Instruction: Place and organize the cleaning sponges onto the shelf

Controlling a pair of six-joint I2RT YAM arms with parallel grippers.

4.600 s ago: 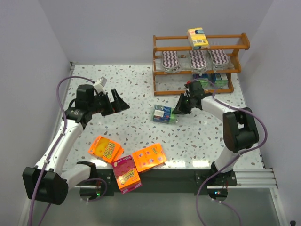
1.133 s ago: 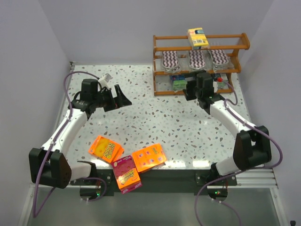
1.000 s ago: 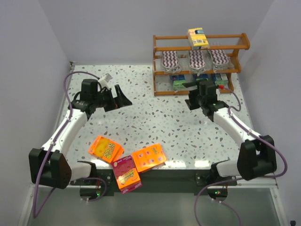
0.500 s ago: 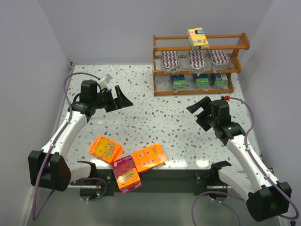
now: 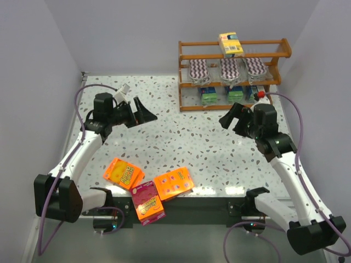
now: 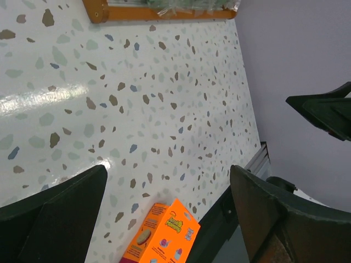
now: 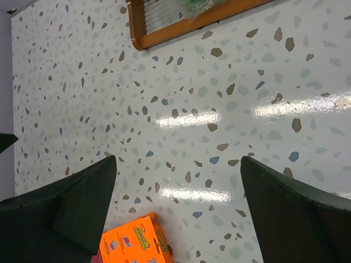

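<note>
Orange-brown wood forms the shelf (image 5: 203, 56), which stands at the far right of the speckled table (image 5: 181, 142). Top tier: one yellow block (image 5: 231, 45) with a blue label, near the middle. Middle tier: three oval pads (image 5: 231, 69) with a purple-white zigzag pattern, side by side across the width. Bottom tier: three blue-and-green blocks (image 5: 209, 97), also in a row, spaced apart. Not on the shelf: two orange packs (image 5: 123, 172) and one magenta pack (image 5: 147, 201), grouped at the near edge of the table towards my left side. The magenta pack reaches past the near edge and lies against the right-hand orange pack. My left gripper (image 6: 168, 170) hangs above the left half of the table, well apart from the packs, fingers spread wide with nothing between them. Its wrist camera shows bare table between the fingertips, one orange pack below, and the foot of the shelf at the top of the view. My right gripper (image 7: 178, 160) hangs in front of the shelf, near its bottom tier but not touching it, fingers likewise spread wide and holding nothing. Its wrist camera shows a lower corner of the shelf, bare table, and an orange pack at the lower edge.
</note>
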